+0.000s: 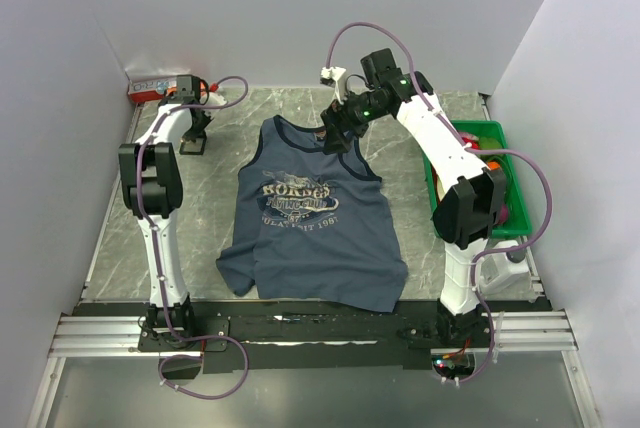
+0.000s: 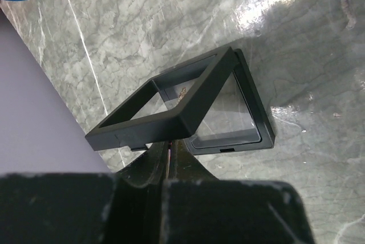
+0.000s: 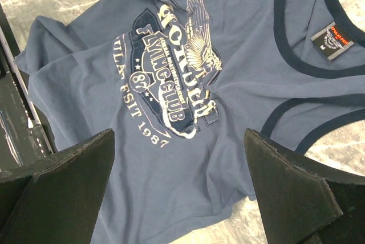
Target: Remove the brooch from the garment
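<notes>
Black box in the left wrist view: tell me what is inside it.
The black box is open, lid tilted up. Inside, behind clear film, sits a tiny tan speck, too small to identify. The lid's frame hides part of the base.

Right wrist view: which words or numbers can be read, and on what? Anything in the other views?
"FLYING CLUB": chest print on the tank top.
"EST 1987": arc under it.
"87": circle in the print.
Print's top word: creased, unsure.
Neck label: too small.
Red box, top view: blurred.
</notes>
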Motion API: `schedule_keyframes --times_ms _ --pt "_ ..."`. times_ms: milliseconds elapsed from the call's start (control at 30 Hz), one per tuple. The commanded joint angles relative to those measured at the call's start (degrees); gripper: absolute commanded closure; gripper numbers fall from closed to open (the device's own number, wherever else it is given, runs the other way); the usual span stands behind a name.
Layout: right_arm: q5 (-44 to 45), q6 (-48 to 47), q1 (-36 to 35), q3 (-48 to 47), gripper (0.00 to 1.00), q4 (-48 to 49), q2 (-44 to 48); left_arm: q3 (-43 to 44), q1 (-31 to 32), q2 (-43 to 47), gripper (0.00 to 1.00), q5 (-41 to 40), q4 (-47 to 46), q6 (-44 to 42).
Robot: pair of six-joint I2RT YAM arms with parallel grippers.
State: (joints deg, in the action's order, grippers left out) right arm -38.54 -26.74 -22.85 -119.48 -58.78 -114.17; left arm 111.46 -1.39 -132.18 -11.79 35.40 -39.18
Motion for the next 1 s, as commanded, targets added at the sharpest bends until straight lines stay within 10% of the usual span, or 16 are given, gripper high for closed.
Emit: schedule_keyframes --times_ms 0,967 --pt "0.1 -0.9 -0.8 0.1 0.00 -0.4 1.8 2.1 0.3 -0.4 0.99 0.8 0.4 1.1" --pt "1.1 -1.5 -0.8 -1.3 0.00 -0.6 1.1 3.3 1.1 9.3 0.42 10.0 15.5 13.0"
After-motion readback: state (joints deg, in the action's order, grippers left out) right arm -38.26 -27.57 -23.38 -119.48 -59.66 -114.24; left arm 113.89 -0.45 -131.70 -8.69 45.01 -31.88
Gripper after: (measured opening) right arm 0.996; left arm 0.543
